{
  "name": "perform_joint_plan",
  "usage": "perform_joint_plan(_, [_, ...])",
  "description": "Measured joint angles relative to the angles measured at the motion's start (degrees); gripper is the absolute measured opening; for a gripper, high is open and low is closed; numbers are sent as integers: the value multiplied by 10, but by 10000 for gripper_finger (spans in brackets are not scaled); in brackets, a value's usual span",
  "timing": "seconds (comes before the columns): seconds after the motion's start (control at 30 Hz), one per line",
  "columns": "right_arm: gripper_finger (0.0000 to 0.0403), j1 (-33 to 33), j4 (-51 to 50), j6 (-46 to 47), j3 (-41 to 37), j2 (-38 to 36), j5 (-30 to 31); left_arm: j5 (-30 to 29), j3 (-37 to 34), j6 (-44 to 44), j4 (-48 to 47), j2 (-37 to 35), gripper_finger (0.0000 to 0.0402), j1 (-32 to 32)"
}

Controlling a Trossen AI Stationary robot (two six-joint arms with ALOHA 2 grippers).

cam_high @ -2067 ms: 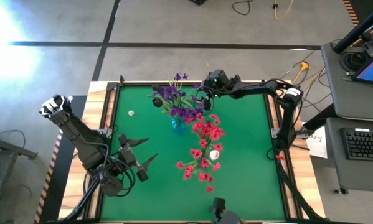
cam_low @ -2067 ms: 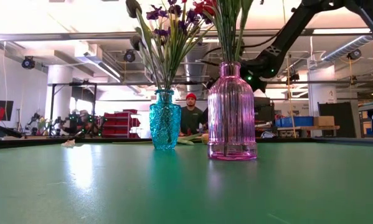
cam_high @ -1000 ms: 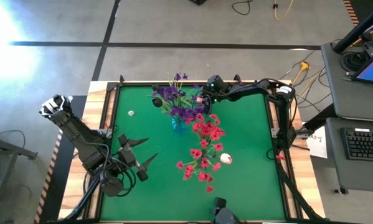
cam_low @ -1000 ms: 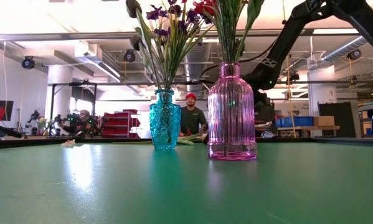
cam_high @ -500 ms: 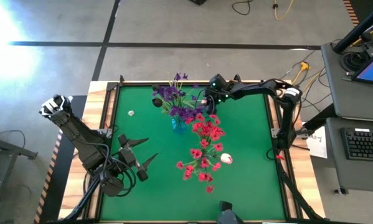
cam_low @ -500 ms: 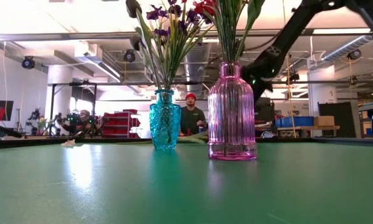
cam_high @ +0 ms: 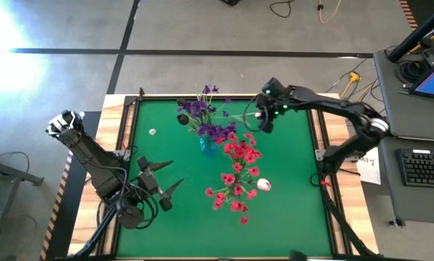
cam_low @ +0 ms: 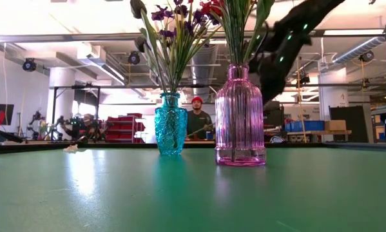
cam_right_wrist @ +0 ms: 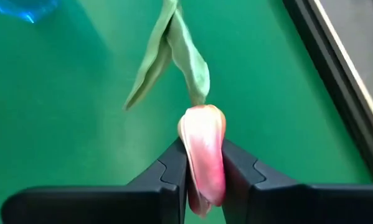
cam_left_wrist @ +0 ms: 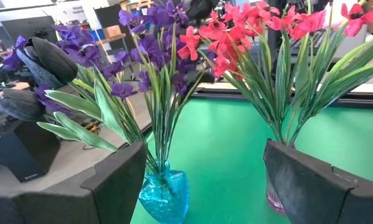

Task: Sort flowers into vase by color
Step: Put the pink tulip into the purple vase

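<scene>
My right gripper (cam_right_wrist: 205,171) has just closed: a second ago the fingers stood half apart down at the far edge of the green felt table (cam_high: 289,188), and now they are clamped on the pale pink-and-white tulip bud (cam_right_wrist: 203,149), its soft green leaves (cam_right_wrist: 174,53) trailing away from the jaws. In the overhead view that same gripper (cam_high: 264,119) has lifted and swung a little toward my right, so it hangs above the far side of the table, just beyond the ribbed pink glass vase (cam_low: 240,116) that holds the red blossom stems (cam_high: 240,156). The turquoise cut-glass vase (cam_low: 171,124) beside it carries the purple blossom stems (cam_high: 202,116) together with dark tulip buds (cam_left_wrist: 46,59). Another pale tulip bud (cam_high: 263,185) already shows among the red stems. My left gripper (cam_high: 159,181) waits at the near left of the table, its fingers (cam_left_wrist: 114,180) wide apart and holding nothing. I judge the pick is done and the carry has begun; what remains is to bring the stem end over the right neck, and since I grip the bud and not the stem, the long stalk may swing and catch on the crowded blossoms.
</scene>
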Motion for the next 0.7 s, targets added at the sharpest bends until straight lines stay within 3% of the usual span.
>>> perform_joint_plan(0.17, [87,4,-94,88,0,-64,0,0,0,0,2,0,307,3])
perform_joint_plan(0.4, [170,11,-235,153,0,-101,27,0,0,0,14,0,307,3])
perform_joint_plan(0.57, [221,11,-258,158,0,-105,48,1,0,0,22,0,307,3])
perform_joint_plan(0.7, [254,11,-222,142,-1,-103,48,1,3,0,24,0,307,3])
